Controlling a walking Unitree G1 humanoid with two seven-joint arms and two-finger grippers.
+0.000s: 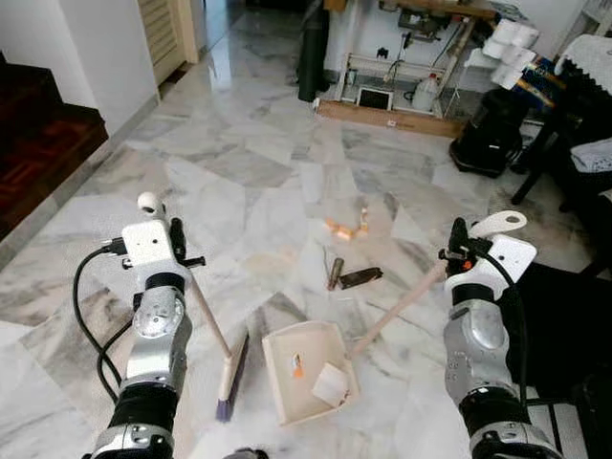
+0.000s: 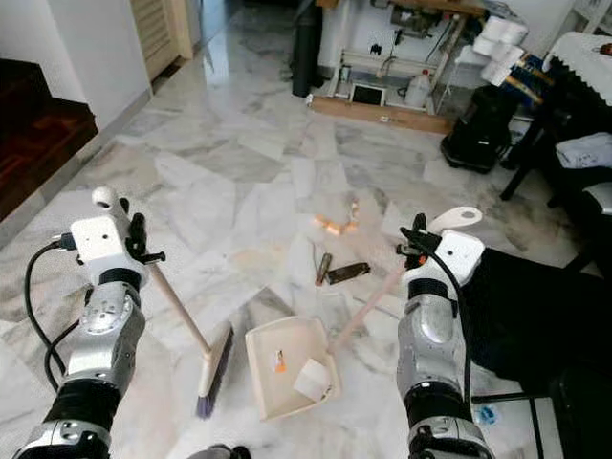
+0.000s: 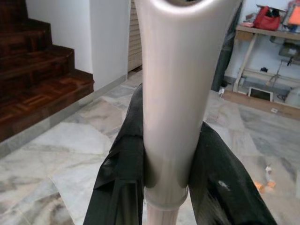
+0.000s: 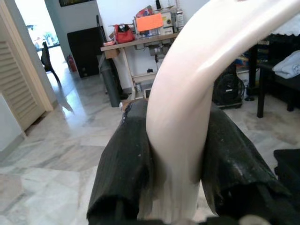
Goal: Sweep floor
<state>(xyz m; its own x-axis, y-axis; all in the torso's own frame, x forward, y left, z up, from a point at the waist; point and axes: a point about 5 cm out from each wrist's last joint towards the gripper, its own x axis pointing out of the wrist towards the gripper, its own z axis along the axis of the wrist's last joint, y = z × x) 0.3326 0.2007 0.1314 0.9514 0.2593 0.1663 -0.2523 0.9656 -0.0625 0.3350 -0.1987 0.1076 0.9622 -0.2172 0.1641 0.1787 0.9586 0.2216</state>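
Marble floor, pale grey with darker veins, glossy. Left end effector clamped on the broom: both black fingers pressed against the pale handle, near its rounded white top. Handle slanting down and toward the middle, ending in a cream head with dark purple bristles resting on the floor just left of the dustpan. Right end effector closed around the dustpan's own long handle, at the curved white loop on its end; handle running down and leftward to the pan. Pan cream-coloured, square, open side facing the broom, lying flat on the floor between the two arms. Inside it: a white scrap of paper at the near right corner and a small orange bit near the middle.

Beyond the pan, well apart from it, loose litter: two dark brown pieces side by side, and farther off a cluster of small orange and tan bits. Dark wooden stairs at far left. At the back, a desk with clutter beneath, white rolls to its right, a black bag on the floor.
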